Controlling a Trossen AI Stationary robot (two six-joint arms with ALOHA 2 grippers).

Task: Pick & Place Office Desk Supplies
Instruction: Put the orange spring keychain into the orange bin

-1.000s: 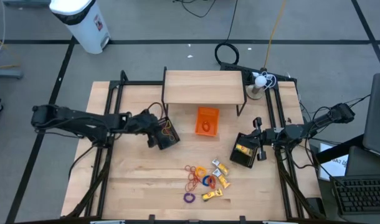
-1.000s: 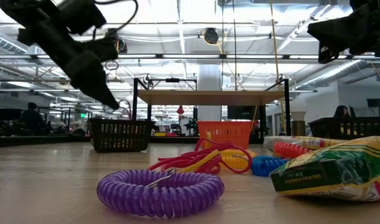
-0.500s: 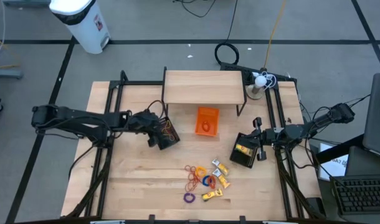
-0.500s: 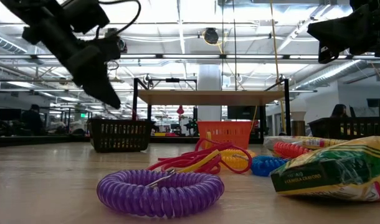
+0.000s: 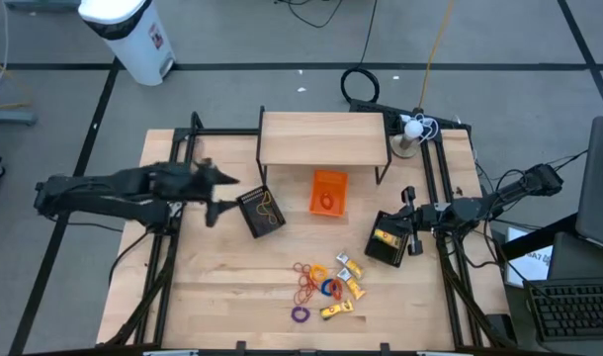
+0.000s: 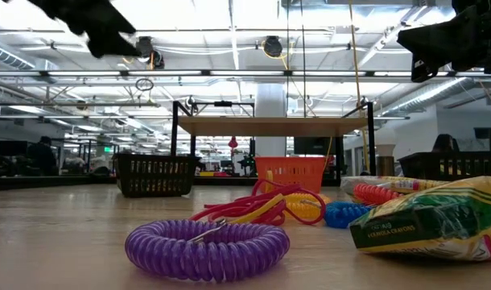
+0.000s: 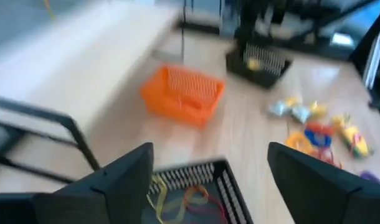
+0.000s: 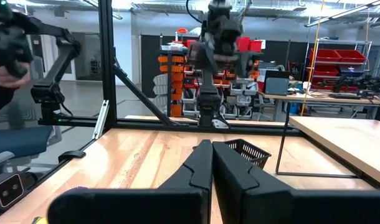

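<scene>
Left gripper (image 5: 222, 195): spread wide, empty, beside black basket (image 5: 261, 211)
Right gripper (image 5: 407, 220): fingers pressed together, empty
Supplies (image 5: 326, 284): front centre

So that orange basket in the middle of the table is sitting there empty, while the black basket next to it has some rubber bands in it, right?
Not quite. The high view shows the orange basket is not empty: a small reddish item lies in it, too small to identify. The rest holds: the black basket beside it contains rubber bands, as the left wrist view also shows.
</scene>
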